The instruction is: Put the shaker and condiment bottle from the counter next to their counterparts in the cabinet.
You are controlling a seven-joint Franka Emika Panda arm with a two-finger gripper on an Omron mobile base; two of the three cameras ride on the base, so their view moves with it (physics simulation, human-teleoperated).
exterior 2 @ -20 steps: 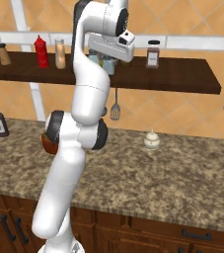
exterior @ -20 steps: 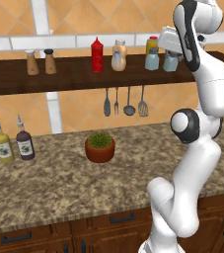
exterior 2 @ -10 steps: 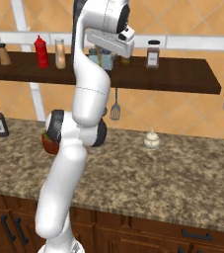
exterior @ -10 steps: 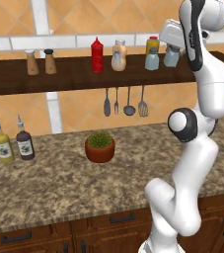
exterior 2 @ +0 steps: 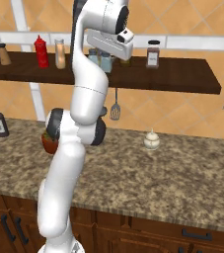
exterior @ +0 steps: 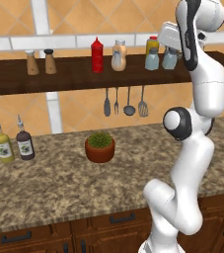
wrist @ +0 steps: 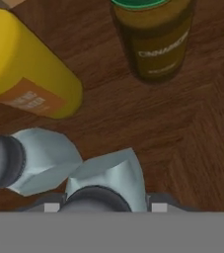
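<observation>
- Desk: speckled brown-beige granite, rounded front edge, drawer fronts with black handles below.
- Cabinet: long dark wooden shelf board across the tiled wall, carrying the bottles and shakers.
- Robot arm: white, dark joints, raised from the base up to shelf height, hand at the right part of the shelf.
- Gripper: set directly over a shaker on the shelf; fingertips barely visible at the frame's lower edge on either side of the grey cap; whether the jaws pinched it or stood spread could not be told.
- Potted plant: terracotta pot, on the desk below the shelf.
- Oil bottles, two: yellow bottle and dark bottle, side by side at the desk's left.
- Red squeeze bottle: upright on the shelf, pointed cap.
- Condiment bottle: peach-orange, white cap, on the shelf just beside the red squeeze bottle.
- Yellow jar: on the shelf, behind the shakers.
- Cinnamon jar: green lid, near the yellow jar.
- Shaker: pale blue-grey, grey cap, on the shelf beneath the hand.
- Second shaker: same kind, touching or just beside the first.
- Wooden mills: two, at the shelf's left.
- Hanging utensils: four, under the shelf.
</observation>
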